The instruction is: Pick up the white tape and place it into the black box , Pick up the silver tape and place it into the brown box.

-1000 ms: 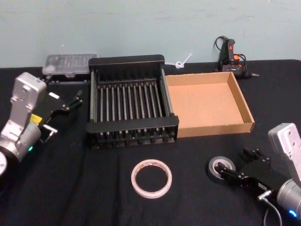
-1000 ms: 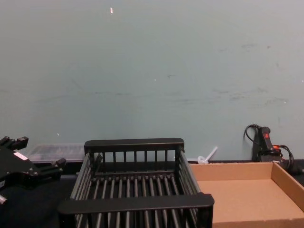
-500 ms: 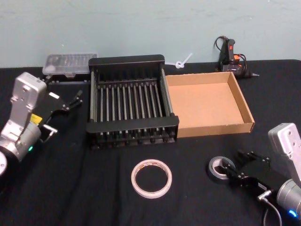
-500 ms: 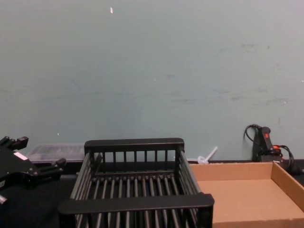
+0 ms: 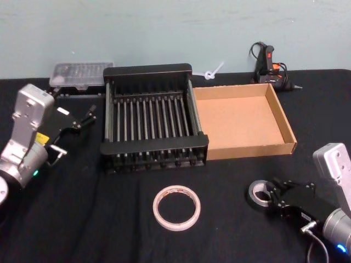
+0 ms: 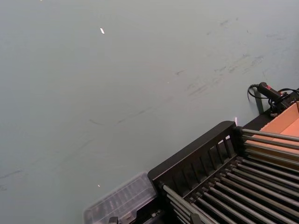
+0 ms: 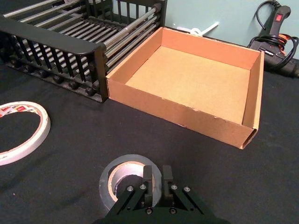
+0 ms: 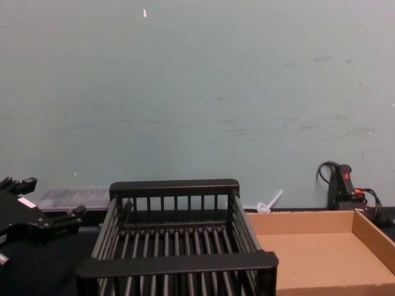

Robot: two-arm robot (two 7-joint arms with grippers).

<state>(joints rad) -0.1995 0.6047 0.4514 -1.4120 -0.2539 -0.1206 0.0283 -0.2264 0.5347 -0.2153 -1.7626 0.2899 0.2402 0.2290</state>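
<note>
Left gripper [image 5: 74, 131] open wide beside slatted plastic black box [image 5: 153, 143]. Thin round white tape [image 5: 176, 207] flat on cloth. Cardboard brown box [image 5: 285, 123] next. Right gripper [image 7: 156, 179] pinching thick silver tape [image 7: 122, 178] wall.

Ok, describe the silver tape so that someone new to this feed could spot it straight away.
Start at the shallow brown cardboard box on the black table, to the right of the black slatted plastic crate. Nearer the robot than that box lies the small thick dark grey roll of tape, with the right gripper closed on its wall. Unlike the wide, thin white tape ring further left, it is smaller, thicker and darker.
</note>
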